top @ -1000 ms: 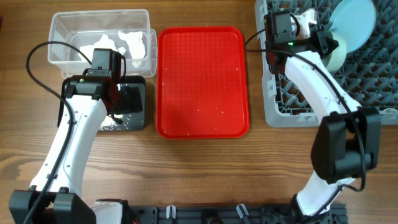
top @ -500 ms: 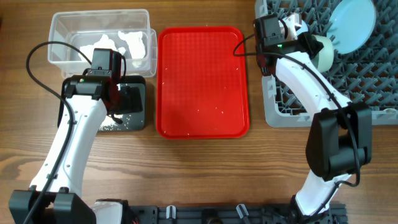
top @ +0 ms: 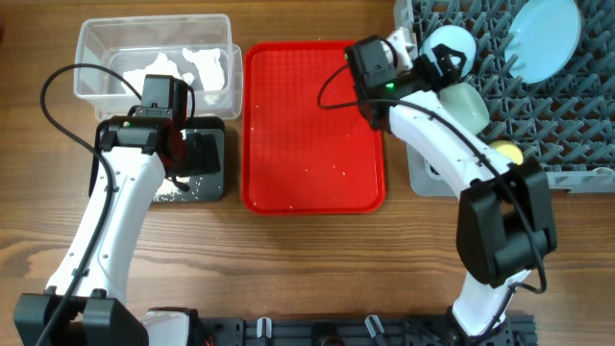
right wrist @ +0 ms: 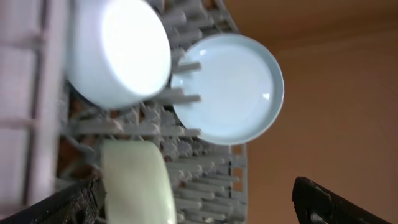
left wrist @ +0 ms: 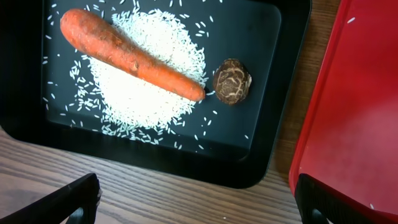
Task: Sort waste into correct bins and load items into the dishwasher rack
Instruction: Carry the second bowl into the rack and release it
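Across the desk (top: pixel 307 259), napkins (top: pixel 192 69) are held in the clear tub (top: pixel 96 48); plate (top: pixel 546 38), blue bowl (top: pixel 450 43), green bowl (top: pixel 466 104) and yellow cup (top: pixel 506 152) in the rack (top: pixel 577 144). Only in the left wrist view is the carrot (left wrist: pixel 130 56) seen, laid diagonally on rice (left wrist: pixel 137 99) in the black tray (left wrist: pixel 261 37), tip toward the brown lump (left wrist: pixel 232 81). Left claw (left wrist: pixel 199 202) and right claw (right wrist: pixel 199 202) are spread, empty

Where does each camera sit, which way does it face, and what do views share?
Overhead: above the table, looking straight down on clear tub, black tray, red tray, rack; both arms show.
Left wrist: on the left arm, looking down into the black tray: carrot, rice, brown lump; left gripper open.
Right wrist: on the right arm, looking across the rack: light-blue bowl, plate, pale green bowl; right gripper open.
Shared: overhead and right wrist both show plate and bowls.
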{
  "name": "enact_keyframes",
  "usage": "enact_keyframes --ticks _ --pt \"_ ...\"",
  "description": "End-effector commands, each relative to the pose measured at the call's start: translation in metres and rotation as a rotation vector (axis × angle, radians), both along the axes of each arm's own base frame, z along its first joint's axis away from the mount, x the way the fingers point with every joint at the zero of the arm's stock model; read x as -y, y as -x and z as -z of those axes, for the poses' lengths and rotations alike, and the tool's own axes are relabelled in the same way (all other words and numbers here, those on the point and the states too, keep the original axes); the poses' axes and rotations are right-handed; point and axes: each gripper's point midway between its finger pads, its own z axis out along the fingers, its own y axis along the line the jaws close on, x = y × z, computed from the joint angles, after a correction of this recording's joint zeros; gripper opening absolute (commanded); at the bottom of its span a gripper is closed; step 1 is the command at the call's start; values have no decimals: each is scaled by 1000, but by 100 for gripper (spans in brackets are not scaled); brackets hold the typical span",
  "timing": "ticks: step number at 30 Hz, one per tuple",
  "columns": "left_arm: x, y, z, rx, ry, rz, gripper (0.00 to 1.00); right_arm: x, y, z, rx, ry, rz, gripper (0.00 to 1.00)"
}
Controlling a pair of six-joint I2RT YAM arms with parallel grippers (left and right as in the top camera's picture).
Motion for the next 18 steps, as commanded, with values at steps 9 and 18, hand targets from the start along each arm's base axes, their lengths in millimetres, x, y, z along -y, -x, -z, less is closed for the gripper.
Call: enact_keyframes --ticks 9,18 --pt "-3 -2 -7 22 -10 6 100 -56 8 -155 560 -555 -205 100" --pt "-3 -2 -7 23 -10 6 100 -54 93 -257 666 -849 -449 100"
